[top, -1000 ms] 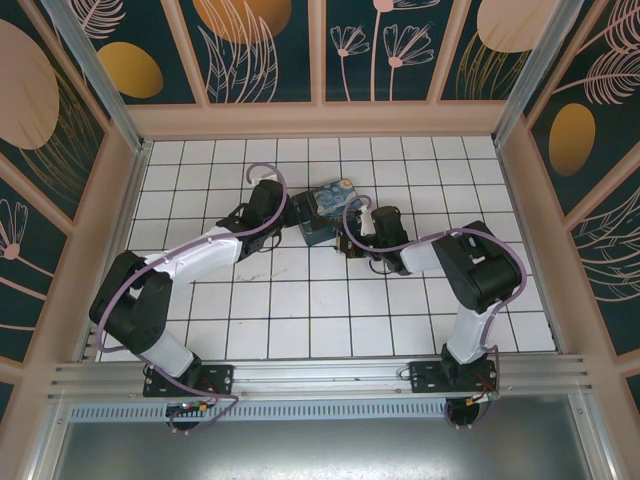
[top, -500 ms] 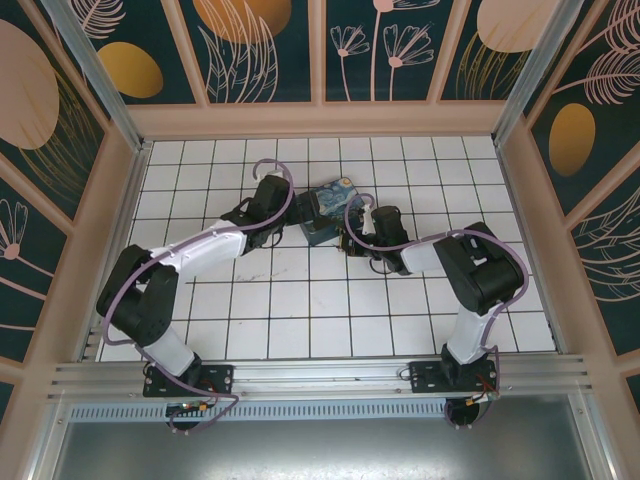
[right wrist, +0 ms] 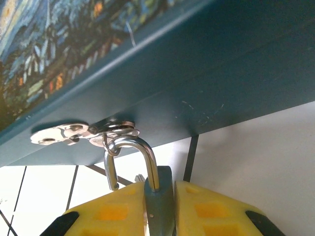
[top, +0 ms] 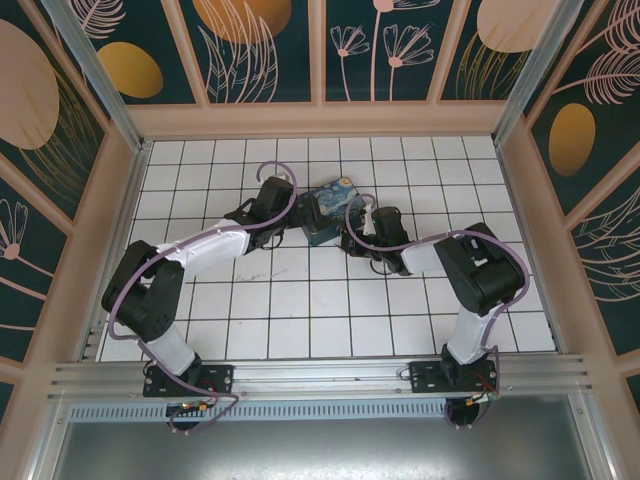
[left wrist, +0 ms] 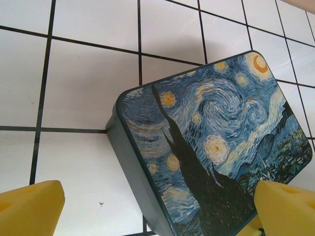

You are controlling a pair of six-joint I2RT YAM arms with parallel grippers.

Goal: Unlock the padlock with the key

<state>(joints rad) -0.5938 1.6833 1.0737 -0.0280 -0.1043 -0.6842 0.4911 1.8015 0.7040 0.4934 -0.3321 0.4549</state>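
The padlock (right wrist: 158,209) hangs from the hasp (right wrist: 74,132) of the painted box (left wrist: 206,137), its body pinched in the right gripper (right wrist: 161,189); the left gripper (left wrist: 157,209) gapes wide over the box. Best to brace the box and hold the body steady so the shackle (right wrist: 142,147) can swing clear

Blue-bodied padlock (right wrist: 158,209) upright, silvery shackle (right wrist: 142,150) uppermost (through the box's hasp (right wrist: 106,129)).

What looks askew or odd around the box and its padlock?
The Starry Night box sits askew, its edges diagonal to the tile lines. On the padlock, one leg of the shackle seems to hang free beside the body, so it may already be open.
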